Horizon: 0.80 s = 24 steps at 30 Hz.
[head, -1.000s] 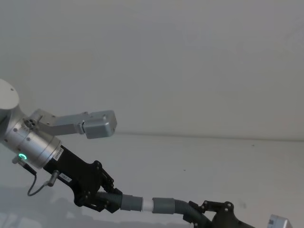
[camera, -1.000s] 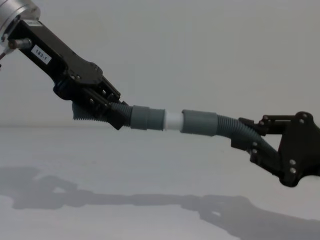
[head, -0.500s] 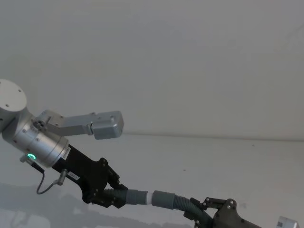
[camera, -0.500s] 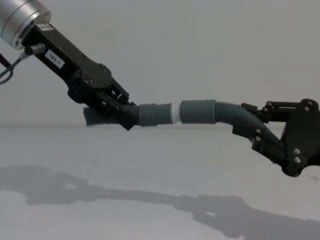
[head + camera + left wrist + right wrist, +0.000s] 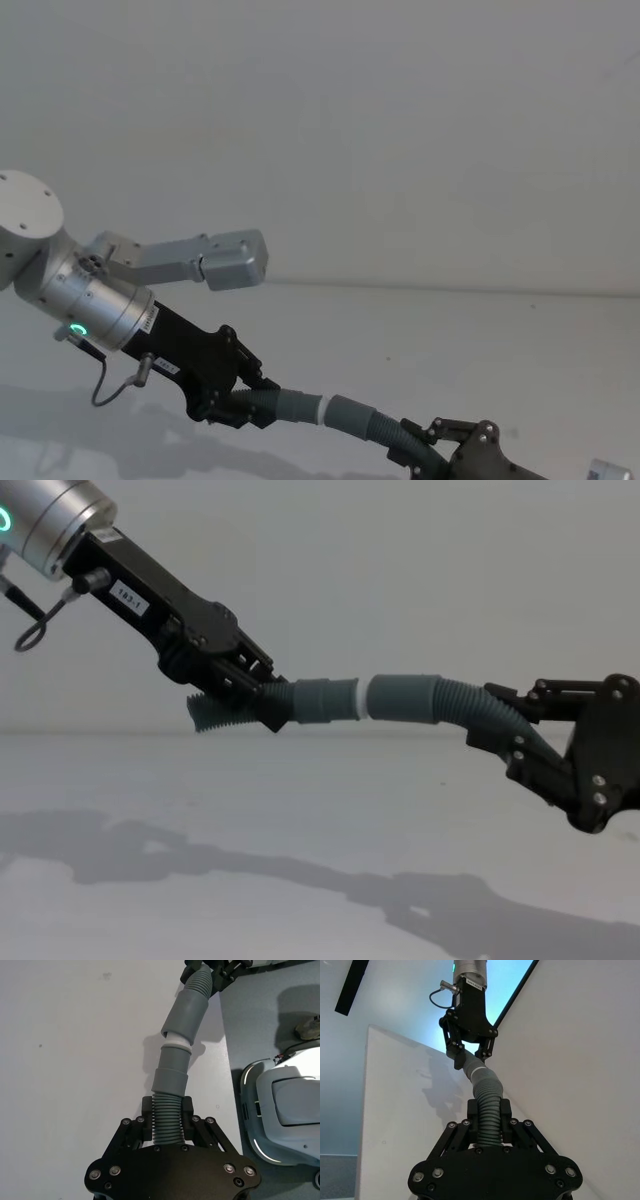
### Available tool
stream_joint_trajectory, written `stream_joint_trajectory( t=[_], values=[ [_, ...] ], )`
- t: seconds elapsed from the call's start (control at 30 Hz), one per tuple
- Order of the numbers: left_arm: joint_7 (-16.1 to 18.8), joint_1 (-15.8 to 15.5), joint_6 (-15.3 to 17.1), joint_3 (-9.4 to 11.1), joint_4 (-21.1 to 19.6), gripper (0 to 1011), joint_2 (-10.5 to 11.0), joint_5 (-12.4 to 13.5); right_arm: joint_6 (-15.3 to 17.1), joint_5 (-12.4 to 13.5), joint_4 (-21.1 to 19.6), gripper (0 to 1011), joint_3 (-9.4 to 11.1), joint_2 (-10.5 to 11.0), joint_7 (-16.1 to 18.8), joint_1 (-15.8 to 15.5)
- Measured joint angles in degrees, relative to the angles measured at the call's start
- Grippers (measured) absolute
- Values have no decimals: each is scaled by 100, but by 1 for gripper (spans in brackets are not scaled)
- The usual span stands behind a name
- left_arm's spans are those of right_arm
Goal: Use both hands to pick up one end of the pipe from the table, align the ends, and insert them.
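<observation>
Head view: the left gripper, clamped on one pipe piece, sat at 7 o'clock; the right gripper, at 5 o'clock near the bottom edge, clamped the other pipe piece. Chest view: both cuffs met end to end, a thin white tip visible between them, held well above the bare white table before a plain wall.

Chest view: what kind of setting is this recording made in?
Probably a bare robot test bench in a lab: a plain white table before a blank wall, and only the left gripper and right gripper holding two grey pipe pieces above it.
</observation>
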Motion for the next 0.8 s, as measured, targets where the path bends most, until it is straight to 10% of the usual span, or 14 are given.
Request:
stream_joint_trajectory(
  t=[0.8],
  values=[
    [117, 39, 16, -21, -89, 295, 26, -106, 50, -14, -61, 227, -19, 16, 0, -20]
  ],
)
